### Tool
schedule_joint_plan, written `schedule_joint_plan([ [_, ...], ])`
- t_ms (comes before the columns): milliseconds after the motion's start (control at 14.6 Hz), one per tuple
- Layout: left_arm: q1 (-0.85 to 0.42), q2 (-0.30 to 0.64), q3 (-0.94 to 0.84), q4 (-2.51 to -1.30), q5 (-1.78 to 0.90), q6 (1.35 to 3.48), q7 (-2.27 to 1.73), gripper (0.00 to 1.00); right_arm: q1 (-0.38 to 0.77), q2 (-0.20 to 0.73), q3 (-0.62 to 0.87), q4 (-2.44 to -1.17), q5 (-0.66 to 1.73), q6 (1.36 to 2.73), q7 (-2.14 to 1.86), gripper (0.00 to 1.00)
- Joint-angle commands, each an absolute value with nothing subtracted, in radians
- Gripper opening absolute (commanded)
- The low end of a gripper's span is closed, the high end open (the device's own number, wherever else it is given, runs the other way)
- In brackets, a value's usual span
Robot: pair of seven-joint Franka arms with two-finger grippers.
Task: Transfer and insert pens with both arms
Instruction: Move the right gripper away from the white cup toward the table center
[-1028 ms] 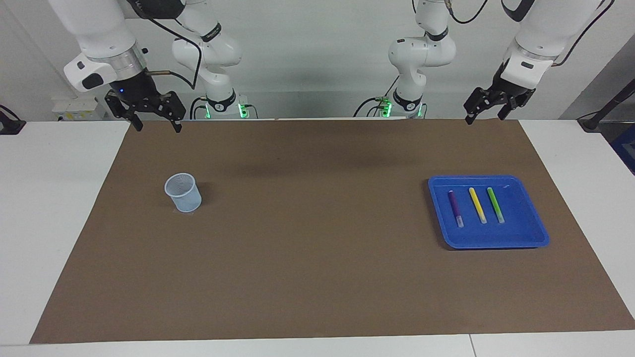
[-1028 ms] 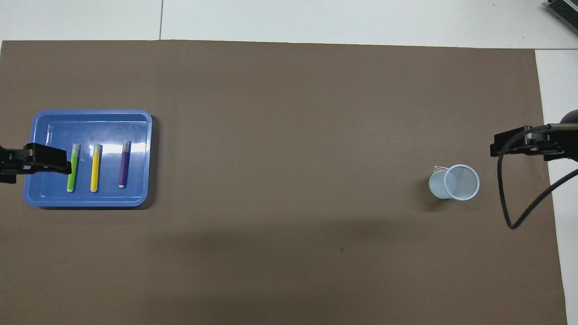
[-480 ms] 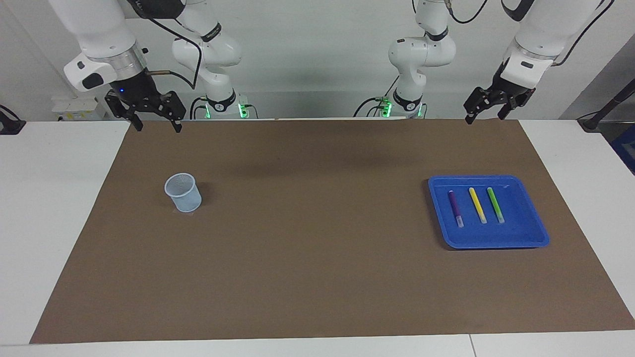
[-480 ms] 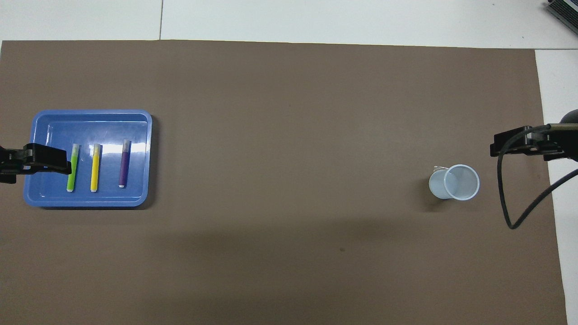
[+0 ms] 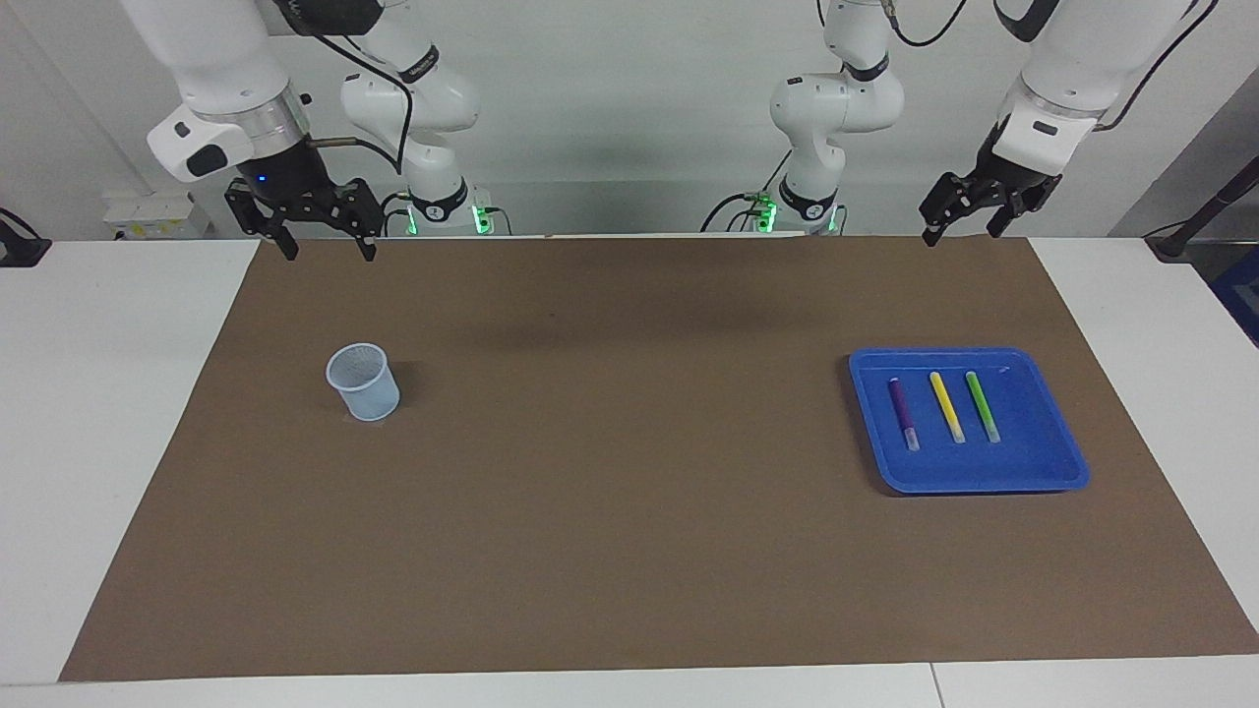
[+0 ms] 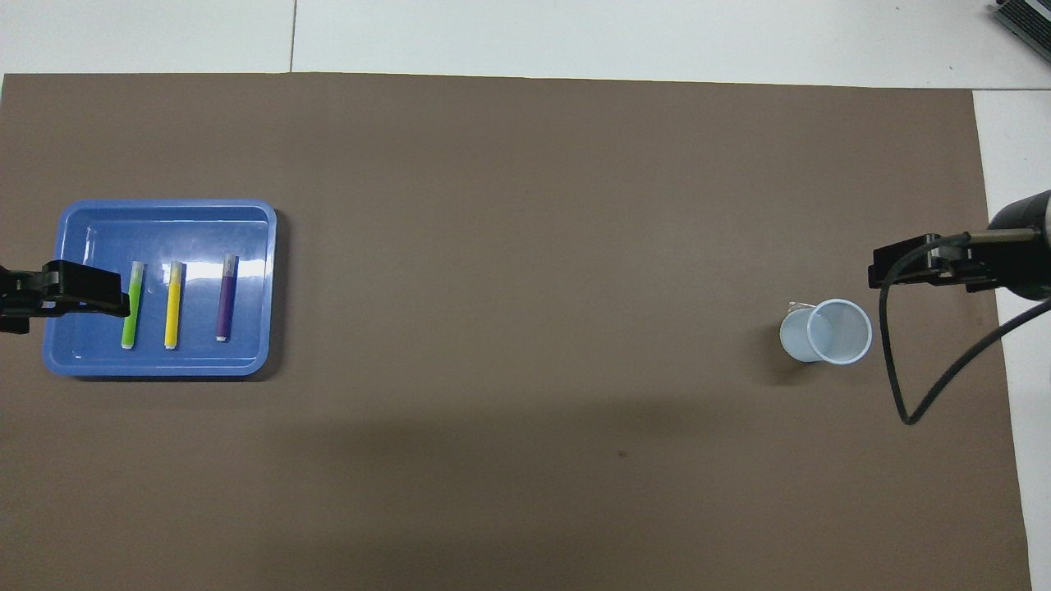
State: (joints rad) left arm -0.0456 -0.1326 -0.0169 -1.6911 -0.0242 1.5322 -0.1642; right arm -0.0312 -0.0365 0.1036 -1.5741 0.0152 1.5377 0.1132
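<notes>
**Three pens waiting, none moved yet**

Nothing of the task is showing as done. All three pens are lying side by side in the blue tray [image 5: 1052, 472] toward the left arm's end of the table: the purple pen [image 5: 902, 412], the yellow pen [image 5: 946, 406] and the green pen [image 5: 982, 405]. Judging by the layout, each is still waiting to be lifted, passed between arms and dropped into the pale cup [image 5: 363, 382], which is standing upright and looking empty toward the right arm's end.

Each pen is resting flat with its long axis running toward and away from the robots, the three roughly parallel, pale cap ends pointing away from the robots.

Both grippers are hanging in the air, spread wide and grasping nothing: the left gripper [image 5: 965, 213] near the tray's end of the brown mat [image 5: 629, 551], the right gripper [image 5: 326, 228] near the cup's end.
</notes>
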Motion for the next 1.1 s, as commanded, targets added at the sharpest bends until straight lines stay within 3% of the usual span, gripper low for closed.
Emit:
schedule_joint_plan([
  [0,-0.044,-0.141,-0.017,-1.686,-0.032,1.523,-0.167,1.0,-0.037,-0.057,0.147,-1.595,0.029,1.546,0.097,1.0],
  [1028,-0.044,-0.143,-0.017,-1.677,-0.034,1.528,-0.164,1.0,-0.038,-0.084,0.169,-1.693,0.195,1.608,0.104,1.0],
])
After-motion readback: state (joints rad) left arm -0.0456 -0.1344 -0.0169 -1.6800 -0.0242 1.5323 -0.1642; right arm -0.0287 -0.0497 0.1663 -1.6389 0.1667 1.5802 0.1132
